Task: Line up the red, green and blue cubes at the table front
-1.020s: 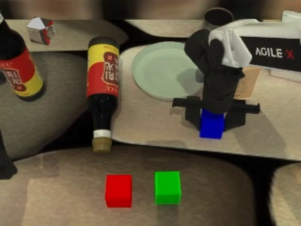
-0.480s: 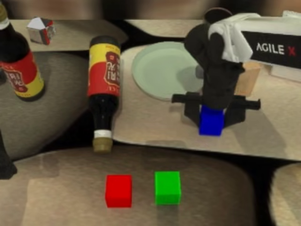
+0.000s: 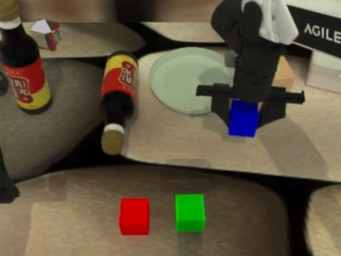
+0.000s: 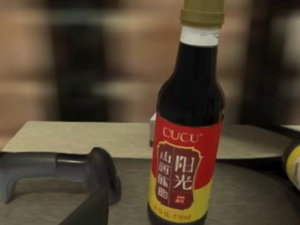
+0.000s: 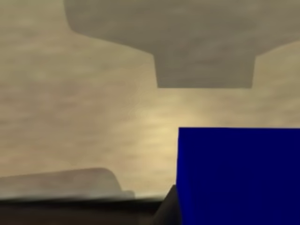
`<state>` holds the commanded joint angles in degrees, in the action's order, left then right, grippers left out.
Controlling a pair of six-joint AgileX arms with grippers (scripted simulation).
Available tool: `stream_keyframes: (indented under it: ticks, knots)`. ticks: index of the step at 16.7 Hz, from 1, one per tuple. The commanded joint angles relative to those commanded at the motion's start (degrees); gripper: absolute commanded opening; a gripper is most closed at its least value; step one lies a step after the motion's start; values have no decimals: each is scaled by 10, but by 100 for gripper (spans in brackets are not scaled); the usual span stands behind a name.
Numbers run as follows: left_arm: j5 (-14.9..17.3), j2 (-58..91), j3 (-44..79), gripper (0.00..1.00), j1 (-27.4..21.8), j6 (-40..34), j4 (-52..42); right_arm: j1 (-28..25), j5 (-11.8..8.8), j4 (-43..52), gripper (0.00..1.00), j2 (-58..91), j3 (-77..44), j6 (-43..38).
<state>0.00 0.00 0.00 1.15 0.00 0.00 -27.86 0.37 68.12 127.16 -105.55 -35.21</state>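
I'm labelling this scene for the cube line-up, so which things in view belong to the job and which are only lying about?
Belong to the job: red cube, green cube, blue cube held in the right gripper, table front.

Lying about: upright bottle, fallen bottle, plate, faceted block, cardboard box.

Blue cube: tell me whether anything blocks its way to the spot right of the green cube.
Nothing visible does. The right gripper holds the blue cube over the cream patch; the tabletop between it and the space beside the green cube is bare.
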Motion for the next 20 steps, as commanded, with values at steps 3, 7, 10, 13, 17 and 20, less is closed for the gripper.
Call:
stream_keyframes:
  ticks: [3,7,10,13,17,20]
  knots:
    - [0,0,0,100,0,0,0,2,0,-2,0,1,3,-1]
    - [0,0,0,100,0,0,0,-31,-1,-19,0,-59,68,-18]
    - [0,0,0,100,0,0,0,-74,-1,-36,0,-131,167,-41]
    - [0,0,0,100,0,0,0,-121,-2,-54,0,-208,272,-64]
    - [0,0,0,100,0,0,0,-160,-2,-70,0,-269,338,-84]
    - [0,0,0,100,0,0,0,-161,-2,-71,0,-270,339,-84]
